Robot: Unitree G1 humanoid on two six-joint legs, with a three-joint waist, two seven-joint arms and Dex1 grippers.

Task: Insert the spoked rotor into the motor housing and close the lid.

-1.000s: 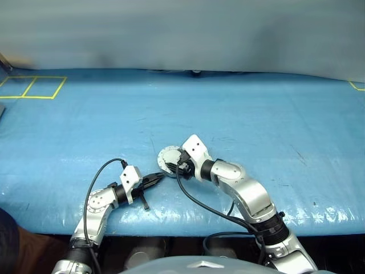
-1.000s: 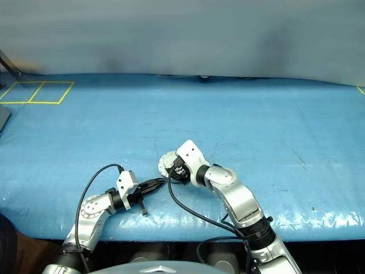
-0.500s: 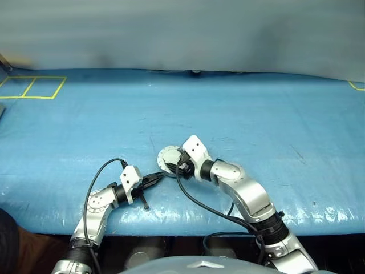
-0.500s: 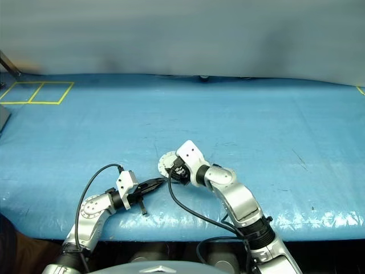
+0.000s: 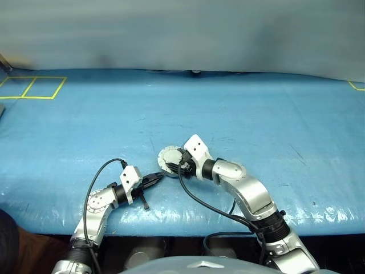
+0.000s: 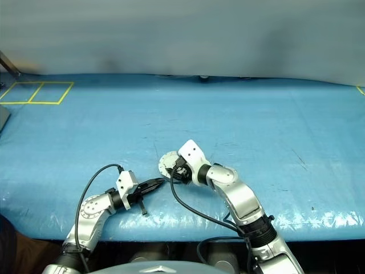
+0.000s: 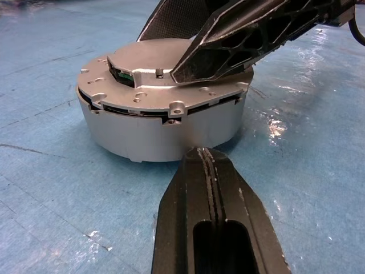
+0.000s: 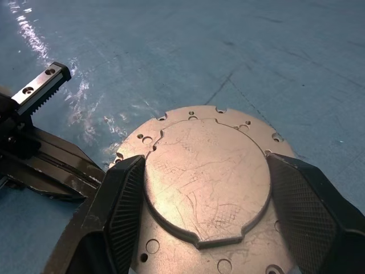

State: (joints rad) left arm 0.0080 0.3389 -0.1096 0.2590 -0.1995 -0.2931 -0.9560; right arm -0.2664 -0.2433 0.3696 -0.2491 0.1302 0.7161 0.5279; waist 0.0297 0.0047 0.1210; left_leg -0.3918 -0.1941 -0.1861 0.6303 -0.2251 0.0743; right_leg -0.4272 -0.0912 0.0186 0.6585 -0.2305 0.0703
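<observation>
— While the left pincer [image 5: 158,177] is lying clenched on the blue desk [image 5: 274,125] near the front edge, where is it pointing?

— Its tip is sitting just beside the motor housing [image 7: 165,123], low against the wall.

— And rightward?

— The lid [image 8: 206,182] is lying plain face up, closed over the housing. The right pincer [image 8: 205,200] is straddling it, fingers [image 8: 122,200] spread at either side of the raised centre plate.

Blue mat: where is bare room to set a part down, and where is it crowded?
Bare: the far mat beyond the housing, and the stretch right of the right arm. Crowded: near edge, where left tool and right tool meet at the housing.
</observation>
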